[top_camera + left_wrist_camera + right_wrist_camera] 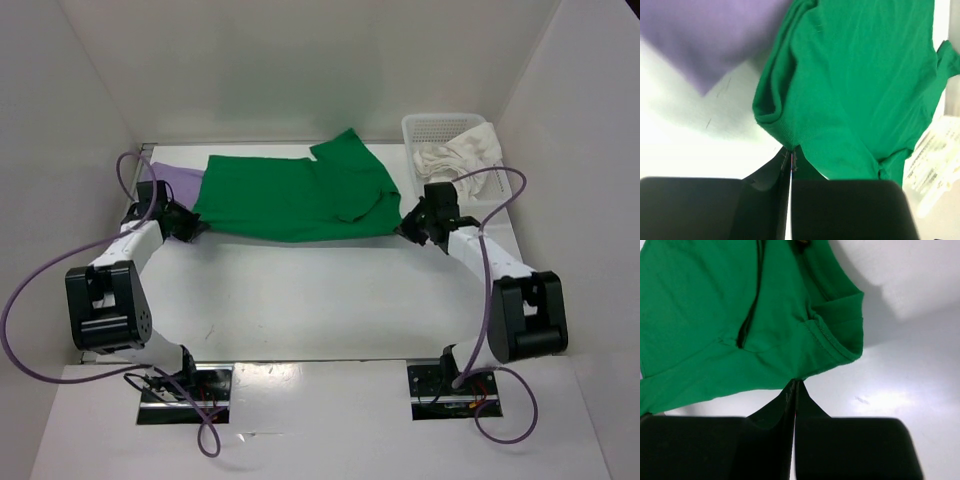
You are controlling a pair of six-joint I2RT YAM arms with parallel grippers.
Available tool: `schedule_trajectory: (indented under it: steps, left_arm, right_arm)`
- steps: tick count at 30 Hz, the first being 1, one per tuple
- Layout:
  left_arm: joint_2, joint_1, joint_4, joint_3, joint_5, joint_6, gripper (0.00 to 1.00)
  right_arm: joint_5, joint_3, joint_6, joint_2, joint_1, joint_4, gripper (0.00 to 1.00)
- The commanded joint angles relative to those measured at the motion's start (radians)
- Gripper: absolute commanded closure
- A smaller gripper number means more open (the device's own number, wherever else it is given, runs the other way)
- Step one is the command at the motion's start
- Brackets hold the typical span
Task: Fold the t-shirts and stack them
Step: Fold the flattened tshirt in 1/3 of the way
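The green t-shirt lies stretched across the back of the table, over part of the lavender t-shirt. My left gripper is shut on the green shirt's left edge. My right gripper is shut on its right edge. The lavender shirt shows at upper left in the left wrist view. The creamy white t-shirt lies crumpled in the basket.
A white mesh basket stands at the back right corner, and its edge shows in the left wrist view. White walls close in the table at the back and both sides. Purple cables loop off both arms.
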Motion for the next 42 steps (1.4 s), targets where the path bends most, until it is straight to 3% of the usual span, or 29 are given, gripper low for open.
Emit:
schedule_trajectory:
  steps: [1,6,16,19,20,23,24,28,29,30,31,33,35,37,38,39,40,42]
  left_arm:
    - [-0.090,-0.001,-0.080,-0.033,0.035,0.066,1.00]
    - [-0.233,-0.001,-0.238,-0.083,0.057,0.134,1.00]
    - [-0.394,0.034,-0.421,-0.392,0.242,0.157,0.98]
    - [-0.408,0.034,-0.474,-0.366,0.242,0.145,0.72]
    - [-0.408,0.046,-0.490,-0.352,0.242,0.160,0.57]
    - [-0.428,0.059,-0.544,-0.276,0.203,0.184,0.40]
    - [-0.428,0.059,-0.559,-0.249,0.186,0.198,0.34]
    - [-0.419,0.059,-0.559,-0.130,0.126,0.239,0.34]
    - [-0.410,0.059,-0.544,-0.116,0.115,0.249,0.36]
    - [-0.401,0.050,-0.500,-0.116,0.115,0.258,0.39]
    - [-0.401,0.040,-0.470,-0.116,0.132,0.258,0.42]
    - [-0.367,0.027,-0.357,-0.155,0.219,0.240,0.57]
    - [-0.333,-0.024,-0.288,-0.180,0.235,0.211,0.72]
    - [-0.303,-0.114,-0.248,-0.180,0.204,0.186,0.77]
    - [-0.287,-0.142,-0.222,-0.180,0.165,0.177,0.81]
    - [-0.272,-0.163,-0.203,-0.171,0.164,0.177,0.84]
    - [-0.238,-0.209,-0.173,-0.171,0.164,0.166,0.88]
    - [-0.209,-0.249,-0.139,-0.180,0.141,0.152,0.88]
  right_arm:
    - [0.024,-0.061,0.003,-0.117,0.009,-0.099,1.00]
    - [-0.024,-0.155,0.012,-0.305,-0.017,-0.258,1.00]
    - [-0.171,-0.184,0.058,-0.571,-0.054,-0.550,0.99]
    - [-0.171,-0.124,0.035,-0.592,-0.054,-0.628,0.90]
    - [-0.161,-0.112,0.024,-0.603,-0.054,-0.648,0.75]
    - [-0.124,-0.055,-0.020,-0.615,-0.063,-0.691,0.50]
    - [-0.113,-0.045,-0.030,-0.615,-0.063,-0.691,0.49]
    - [-0.124,-0.035,-0.050,-0.564,-0.042,-0.627,0.51]
    - [-0.136,-0.035,-0.065,-0.547,-0.026,-0.592,0.58]
    - [-0.136,-0.035,-0.065,-0.515,-0.014,-0.561,0.75]
    - [-0.136,-0.070,-0.065,-0.493,0.000,-0.527,0.85]
    - [-0.145,-0.118,-0.065,-0.404,0.041,-0.424,1.00]
    - [-0.145,-0.141,-0.024,-0.322,0.098,-0.311,1.00]
    - [-0.136,-0.155,-0.004,-0.268,0.133,-0.243,0.94]
    - [-0.136,-0.155,0.006,-0.235,0.144,-0.199,0.86]
    - [-0.136,-0.155,0.006,-0.180,0.159,-0.180,0.67]
    - [-0.136,-0.155,0.006,-0.160,0.170,-0.160,0.59]
    - [-0.122,-0.164,0.016,-0.102,0.193,-0.114,0.55]
